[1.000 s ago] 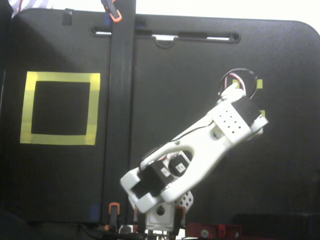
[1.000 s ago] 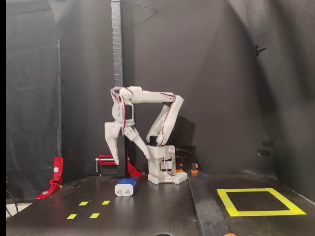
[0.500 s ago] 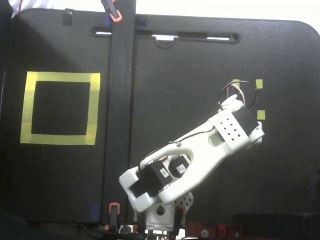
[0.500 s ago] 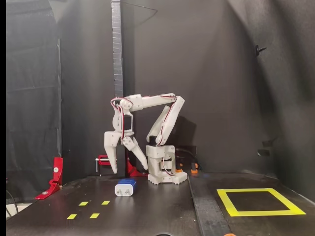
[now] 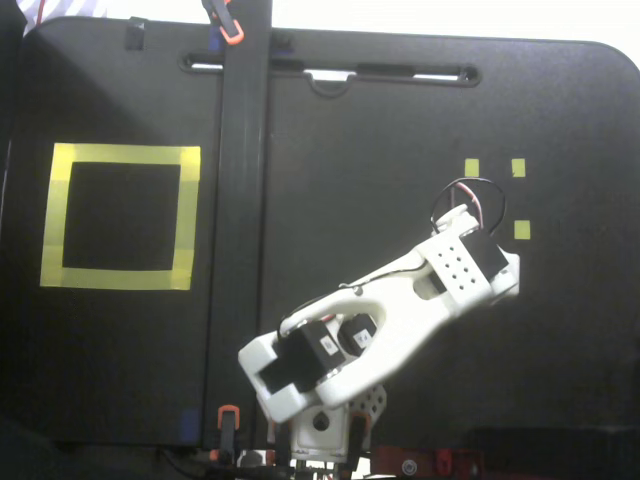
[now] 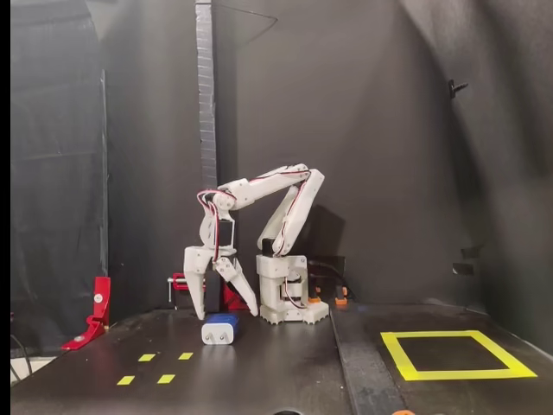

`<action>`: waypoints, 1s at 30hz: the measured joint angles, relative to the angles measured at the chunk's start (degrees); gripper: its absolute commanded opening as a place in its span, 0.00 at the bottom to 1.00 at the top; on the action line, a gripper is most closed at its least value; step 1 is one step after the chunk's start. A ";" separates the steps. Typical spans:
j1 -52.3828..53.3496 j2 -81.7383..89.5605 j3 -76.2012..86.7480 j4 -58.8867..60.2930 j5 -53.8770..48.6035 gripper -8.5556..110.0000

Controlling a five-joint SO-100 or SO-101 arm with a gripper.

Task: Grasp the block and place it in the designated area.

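Side-on fixed view: white arm [image 6: 276, 251] stands centre frame, reaching down to lower left of centre. Gripper [image 6: 225, 313] points down, fingers spread wide, one tip either side of the block [image 6: 219, 328]. The block, blue with a pale end face, lies on the black table [image 6: 285, 372] just under the fingertips; cannot tell if they touch it. Nothing held. Four small yellow squares [image 6: 155, 367] sit in lower left, in front of the block. The designated area [image 6: 454, 354], a yellow tape frame, is lower right, well apart from the block.

Top-down fixed view: arm [image 5: 390, 310] stretches from bottom centre to right of centre, covering the block. Three yellow squares [image 5: 518, 168] show just beyond its wrist. Yellow frame [image 5: 120, 215] at left, empty inside. A dark vertical strip [image 5: 240, 230] runs between the frame and the arm.
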 measured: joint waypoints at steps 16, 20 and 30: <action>-2.81 -4.83 4.13 -7.91 3.78 0.41; -2.90 -4.83 4.57 -8.17 3.96 0.41; -3.34 -4.66 6.94 -10.99 4.22 0.41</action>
